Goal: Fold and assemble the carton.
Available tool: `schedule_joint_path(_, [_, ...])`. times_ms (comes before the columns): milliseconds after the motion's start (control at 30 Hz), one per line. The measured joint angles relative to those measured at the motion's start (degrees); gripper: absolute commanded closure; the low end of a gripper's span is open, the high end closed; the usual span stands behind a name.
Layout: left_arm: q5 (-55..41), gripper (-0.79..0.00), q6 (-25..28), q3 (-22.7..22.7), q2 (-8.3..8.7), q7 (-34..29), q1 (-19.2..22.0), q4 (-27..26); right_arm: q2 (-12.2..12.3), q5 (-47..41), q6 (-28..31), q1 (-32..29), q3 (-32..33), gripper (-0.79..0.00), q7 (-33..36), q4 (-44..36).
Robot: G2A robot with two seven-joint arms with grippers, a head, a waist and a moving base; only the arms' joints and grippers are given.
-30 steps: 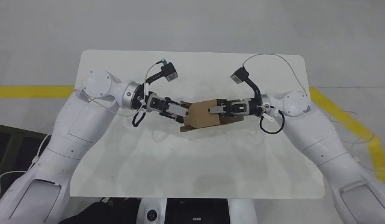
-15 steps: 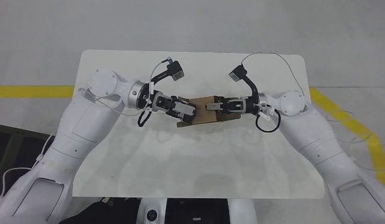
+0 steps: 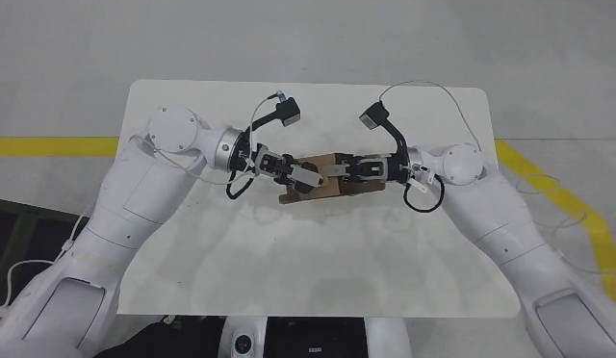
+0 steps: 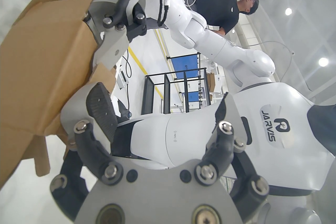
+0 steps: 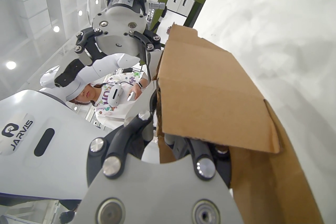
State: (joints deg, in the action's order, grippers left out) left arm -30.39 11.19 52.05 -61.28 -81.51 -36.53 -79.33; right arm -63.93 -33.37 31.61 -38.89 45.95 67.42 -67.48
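Observation:
A brown cardboard carton [image 3: 324, 187] is held half-opened above the middle of the white table [image 3: 192, 262]. My right gripper [image 3: 340, 169] is shut on one of the carton's walls; in the right wrist view the carton [image 5: 210, 93] panel runs between the fingers of the right gripper [image 5: 164, 130], and one finger is hidden behind it. My left gripper [image 3: 306, 177] is at the opposite end, open wide. In the left wrist view the left gripper [image 4: 161, 104] has one pad [image 4: 101, 104] resting against a loose flap of the carton [image 4: 44, 62], the other standing free.
Both arms meet over the table's centre, with their wrist cameras [image 3: 288, 114] raised above them. Bare table surface lies on all sides of the carton. A yellow floor line [image 3: 58, 146] runs past the table's ends.
The right gripper has carried the carton a little to the left. The left gripper has moved in from the carton's end onto it. From above the carton looks about as wide as before.

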Motion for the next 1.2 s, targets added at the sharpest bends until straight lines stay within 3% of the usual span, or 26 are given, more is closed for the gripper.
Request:
schedule_joint_path(367, [0.17,-0.785,-0.34,3.09,0.62,0.82,-0.78,1.28,0.87,2.07,-0.57,-1.8,4.1,0.0,-0.75,2.43])
schedule_joint_path(633, [1.82,-0.785,-1.48,4.45,1.27,0.11,-2.33,1.17,1.84,2.51,-1.89,-4.31,7.14,0.0,0.18,-0.43])
schedule_joint_path(1200, [2.15,-0.785,-0.85,4.45,1.21,-1.12,-1.6,1.71,0.06,-1.54,-3.0,-4.98,4.05,0.0,4.89,-2.9])
